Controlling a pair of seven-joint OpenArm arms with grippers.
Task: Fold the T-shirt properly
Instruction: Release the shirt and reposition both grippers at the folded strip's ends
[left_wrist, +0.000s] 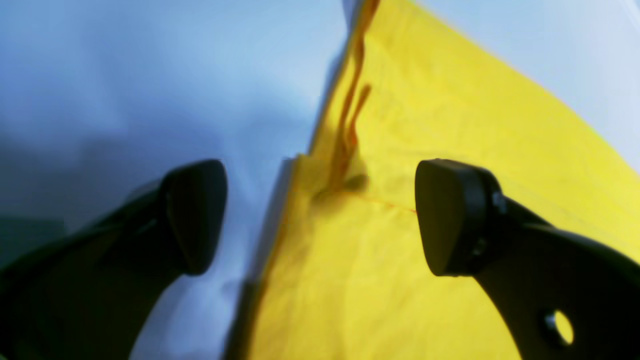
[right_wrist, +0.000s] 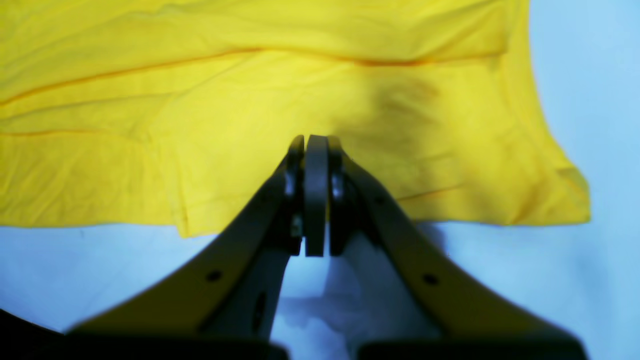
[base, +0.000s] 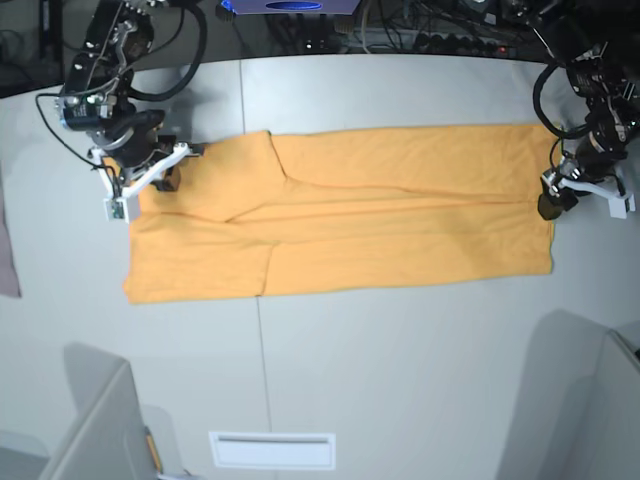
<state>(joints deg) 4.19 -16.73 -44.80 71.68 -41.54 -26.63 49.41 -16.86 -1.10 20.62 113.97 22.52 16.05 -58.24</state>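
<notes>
The T-shirt (base: 340, 215) lies flat on the grey table (base: 400, 380) as a long folded band running left to right, with both sleeves tucked in.

The left gripper (left_wrist: 320, 215) hangs at the band's right end with its jaws spread wide and released. The cloth's edge and a small pucker lie between the fingers, untouched.

The right gripper (right_wrist: 316, 195) sits at the far left corner, clenched tight on nothing. Its tips rest over the shirt's hem.
</notes>
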